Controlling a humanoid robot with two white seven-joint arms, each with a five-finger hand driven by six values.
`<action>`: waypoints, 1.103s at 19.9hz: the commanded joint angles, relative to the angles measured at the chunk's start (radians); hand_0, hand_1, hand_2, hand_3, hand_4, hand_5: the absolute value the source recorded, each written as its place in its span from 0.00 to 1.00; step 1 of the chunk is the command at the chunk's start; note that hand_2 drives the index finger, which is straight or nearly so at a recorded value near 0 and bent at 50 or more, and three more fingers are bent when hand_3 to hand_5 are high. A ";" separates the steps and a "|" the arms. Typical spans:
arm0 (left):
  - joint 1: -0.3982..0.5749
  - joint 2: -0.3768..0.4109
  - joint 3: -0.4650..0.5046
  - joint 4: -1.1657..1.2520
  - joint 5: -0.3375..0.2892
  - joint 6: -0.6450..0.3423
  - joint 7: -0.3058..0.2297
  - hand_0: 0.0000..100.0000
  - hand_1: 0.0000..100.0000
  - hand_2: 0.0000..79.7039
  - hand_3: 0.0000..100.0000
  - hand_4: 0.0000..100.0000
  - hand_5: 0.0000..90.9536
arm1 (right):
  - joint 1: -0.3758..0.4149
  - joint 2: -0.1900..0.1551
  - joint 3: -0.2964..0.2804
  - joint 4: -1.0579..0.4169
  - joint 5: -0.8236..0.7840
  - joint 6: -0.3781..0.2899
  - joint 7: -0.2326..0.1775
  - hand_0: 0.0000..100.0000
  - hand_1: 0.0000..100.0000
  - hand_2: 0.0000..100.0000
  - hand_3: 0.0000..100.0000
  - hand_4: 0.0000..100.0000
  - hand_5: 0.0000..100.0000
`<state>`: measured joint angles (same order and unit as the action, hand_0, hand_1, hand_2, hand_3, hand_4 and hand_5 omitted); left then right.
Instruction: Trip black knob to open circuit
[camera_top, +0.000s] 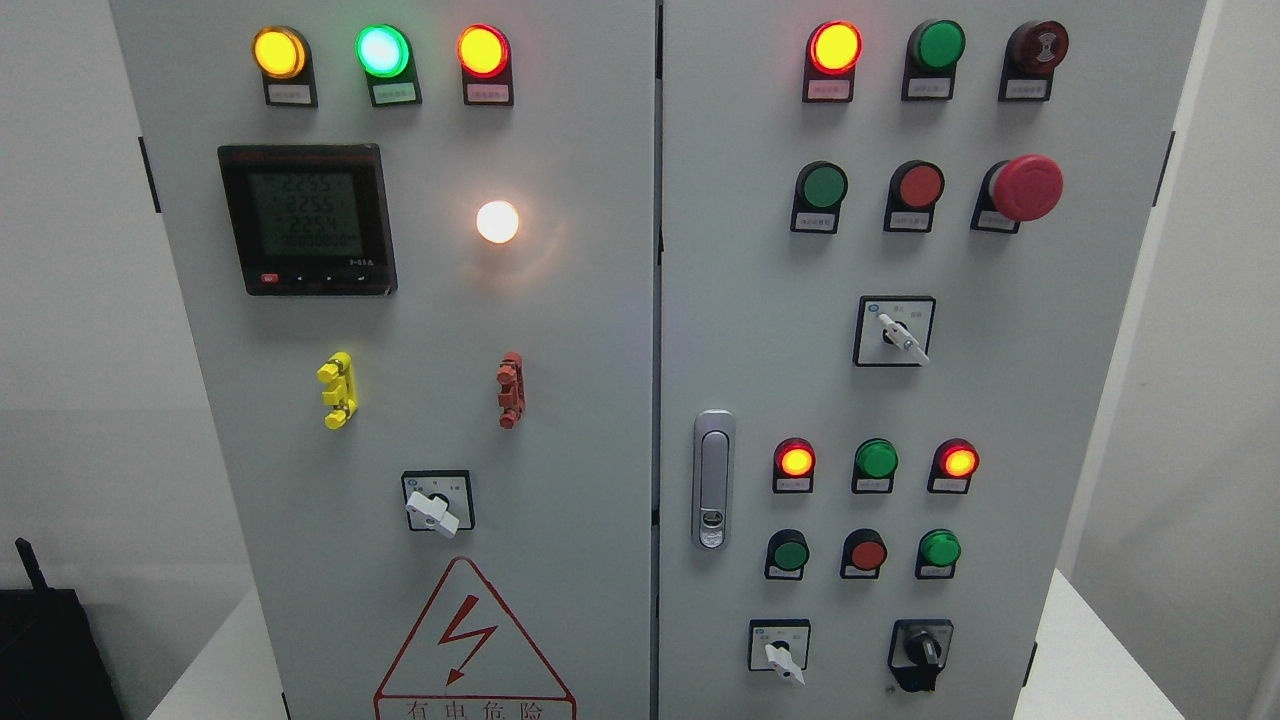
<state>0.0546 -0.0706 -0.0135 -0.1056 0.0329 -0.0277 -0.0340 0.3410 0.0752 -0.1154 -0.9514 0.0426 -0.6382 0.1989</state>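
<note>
Not yet started — neither hand in view, state impossible to tell. Next: reach black knob (921, 652) at cabinet's lower right — grip, twist.

A white, flat-topped platform (1085, 650) carries a tall light-grey metal electrical cabinet (640, 300), which stands upright on it and fills most of the head view. The platform's bare surface shows at the lower left and lower right of the cabinet's base, extending to the bottom edge of the frame. The cabinet has two front doors meeting at a vertical seam near the middle. A black box-shaped object (50, 650) with a thin upright black stub sits at the far lower left, beside the platform; whether it touches cannot be told
</note>
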 joint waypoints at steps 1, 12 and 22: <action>-0.002 -0.002 0.001 0.000 0.002 -0.001 0.000 0.12 0.39 0.00 0.00 0.00 0.00 | 0.000 0.003 -0.006 -0.053 -0.003 -0.028 -0.007 0.54 0.69 0.00 0.76 0.67 0.52; -0.002 -0.002 0.001 0.000 0.002 -0.001 0.000 0.12 0.39 0.00 0.00 0.00 0.00 | 0.000 0.005 -0.007 -0.191 -0.078 -0.046 -0.004 0.73 0.78 0.00 0.80 0.72 0.66; -0.004 -0.002 0.001 0.000 0.002 0.000 0.000 0.12 0.39 0.00 0.00 0.00 0.00 | 0.000 0.005 -0.006 -0.320 -0.079 -0.057 -0.010 0.70 0.67 0.00 0.84 0.77 0.74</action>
<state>0.0546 -0.0706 -0.0135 -0.1056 0.0329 -0.0277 -0.0340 0.3415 0.0774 -0.1180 -1.2328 -0.0317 -0.6776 0.1932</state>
